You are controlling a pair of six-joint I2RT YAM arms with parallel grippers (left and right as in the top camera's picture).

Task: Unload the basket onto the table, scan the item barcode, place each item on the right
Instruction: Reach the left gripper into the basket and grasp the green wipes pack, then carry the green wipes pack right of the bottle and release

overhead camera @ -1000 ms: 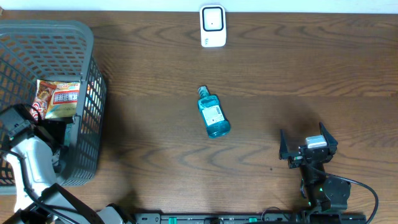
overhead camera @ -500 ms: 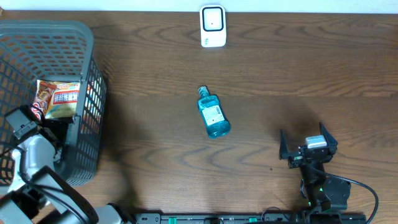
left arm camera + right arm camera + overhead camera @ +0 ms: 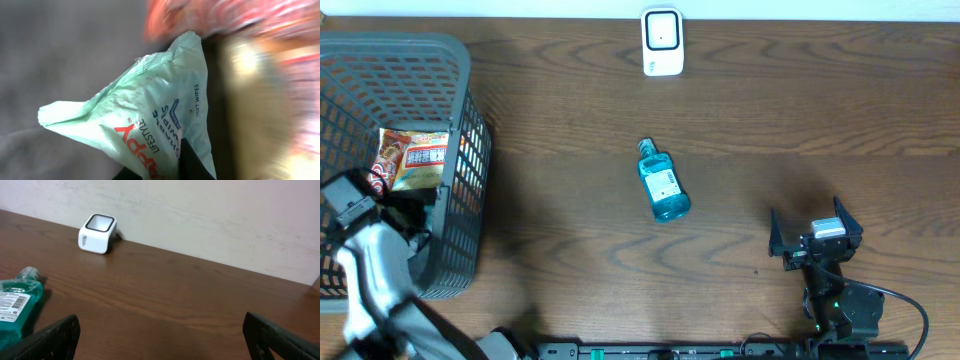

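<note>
In the left wrist view a pale green packet of soft wipes (image 3: 150, 115) fills the middle. My left gripper (image 3: 162, 169) is shut on its lower edge, one dark finger (image 3: 194, 162) on each side. From overhead, the left gripper (image 3: 408, 214) reaches down inside the grey basket (image 3: 470, 120), and the packet is hidden under it. The white barcode scanner (image 3: 662, 42) stands at the table's far edge, also in the right wrist view (image 3: 97, 233). My right gripper (image 3: 815, 236) rests open near the front right, nothing between its fingers (image 3: 57, 335).
A blue mouthwash bottle (image 3: 663, 182) lies on its side mid-table, also at the left of the right wrist view (image 3: 15, 305). An orange snack packet (image 3: 415, 158) lies in the basket beside the left gripper. A pale wall runs behind the scanner.
My left gripper has gone from wide open to shut on the wipes packet inside the basket, and its wrist has shifted slightly. The right arm has not moved.
</note>
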